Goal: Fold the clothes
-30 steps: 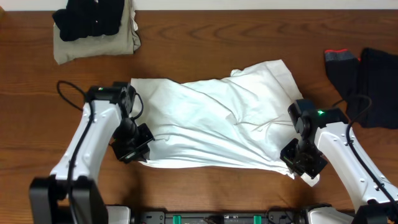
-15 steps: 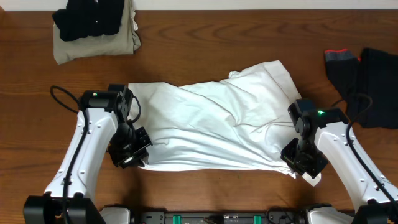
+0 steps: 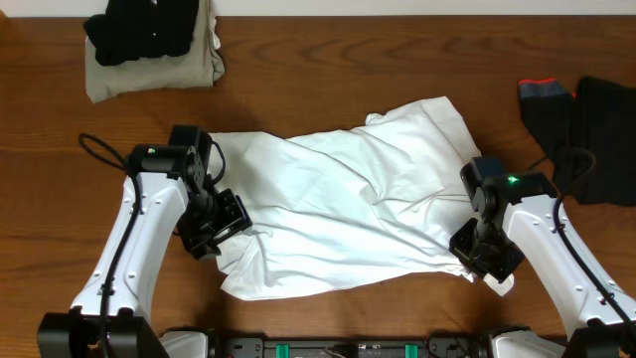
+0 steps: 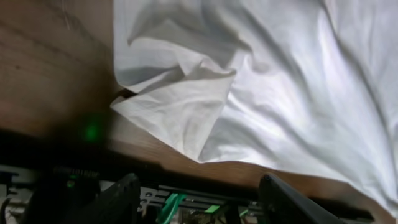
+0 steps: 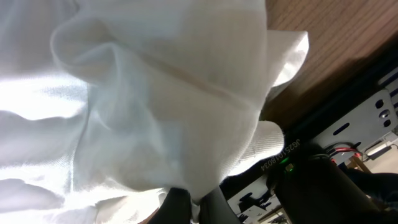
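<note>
white shirt [image 3: 348, 199] lies rumpled across the counter [image 3: 328, 89], not yet squared; left jaws stand wide and empty just over the shirt's near-left corner, which sits loose and doubled on itself; right jaws are pinched closed on the shirt's near-right hem; khaki-and-black stack [image 3: 149, 45] well beyond the shirt's far-left corner, dark garments [image 3: 586, 99] well off its right side; step looks like flattening before the first fold; next move probably needs left jaws to take that corner, then both arms draw the near edge taut
</note>
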### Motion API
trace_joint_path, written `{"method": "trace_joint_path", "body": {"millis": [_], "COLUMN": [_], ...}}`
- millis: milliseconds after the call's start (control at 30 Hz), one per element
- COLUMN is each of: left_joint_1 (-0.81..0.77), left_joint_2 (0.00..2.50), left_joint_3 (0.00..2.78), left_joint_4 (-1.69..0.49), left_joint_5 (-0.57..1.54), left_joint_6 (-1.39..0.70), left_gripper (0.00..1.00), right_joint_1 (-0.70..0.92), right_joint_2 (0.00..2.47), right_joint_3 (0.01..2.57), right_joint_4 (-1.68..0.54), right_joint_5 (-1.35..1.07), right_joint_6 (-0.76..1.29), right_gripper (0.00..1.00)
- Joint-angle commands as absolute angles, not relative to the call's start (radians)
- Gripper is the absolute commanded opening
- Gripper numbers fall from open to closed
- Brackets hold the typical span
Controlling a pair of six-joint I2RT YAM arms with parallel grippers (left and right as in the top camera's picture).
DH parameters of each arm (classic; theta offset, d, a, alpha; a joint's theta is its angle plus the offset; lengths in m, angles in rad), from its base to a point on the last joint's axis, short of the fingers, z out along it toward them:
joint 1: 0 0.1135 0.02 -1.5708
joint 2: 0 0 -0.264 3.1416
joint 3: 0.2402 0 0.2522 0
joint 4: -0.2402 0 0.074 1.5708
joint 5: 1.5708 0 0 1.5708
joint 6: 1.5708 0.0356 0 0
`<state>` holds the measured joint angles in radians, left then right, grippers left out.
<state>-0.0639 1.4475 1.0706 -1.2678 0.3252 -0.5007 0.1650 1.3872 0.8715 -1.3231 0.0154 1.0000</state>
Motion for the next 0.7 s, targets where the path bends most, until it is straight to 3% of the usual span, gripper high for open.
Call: {"method": "trace_joint_path", "body": {"millis": [0, 200, 367, 667], "left_joint_1": [-0.064, -0.064, -0.064, -0.064], "left_joint_2": [1.442, 1.442, 1.442, 1.442], "left_joint_3": [1.057, 0.902, 0.733, 0.722], "left_joint_4": [-1.274, -1.251, -1.088, -1.030], "left_joint_5": [0.289, 0.292, 0.355, 0.335], "left_joint_6": [-0.580, -0.694, -0.664, -0.583], "left_gripper": [0.64, 0.64, 0.63, 0.62], "right_joint_1": [0.171, 0.170, 0.171, 0.171], "right_joint_2": [1.391, 1.391, 1.391, 1.391], "right_joint_3": [0.891, 0.891, 0.891, 0.891], "right_joint_4": [-1.324, -1.312, -1.289, -1.282], "right_joint_5": [0.038, 0.038, 0.038, 0.038], "right_joint_6": [1.009, 1.009, 1.009, 1.009], "right_gripper": [0.01, 0.02, 0.02, 0.02]}}
